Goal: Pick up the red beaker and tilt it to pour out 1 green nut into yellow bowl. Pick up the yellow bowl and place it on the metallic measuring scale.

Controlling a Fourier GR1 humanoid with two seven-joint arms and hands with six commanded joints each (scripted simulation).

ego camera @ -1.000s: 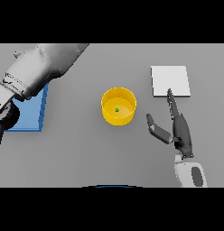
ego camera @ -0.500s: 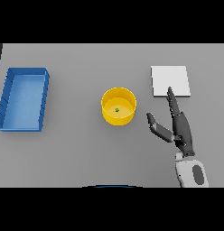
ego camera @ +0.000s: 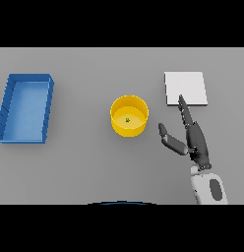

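one nut is sitting in the bowl, so i'm judging the lift is next.
i'm holding the right hand open, fingers straight, lower right, just beside the yellow bowl at centre. it should wrap the rim evenly and be lifting level toward the one scale, upper right. counting: one green nut, one blue tray, no beaker showing.

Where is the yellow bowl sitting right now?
In the head view the yellow bowl stands mid-table, between the blue tray on the left and the metallic scale at upper right, with the open right hand just beside it.
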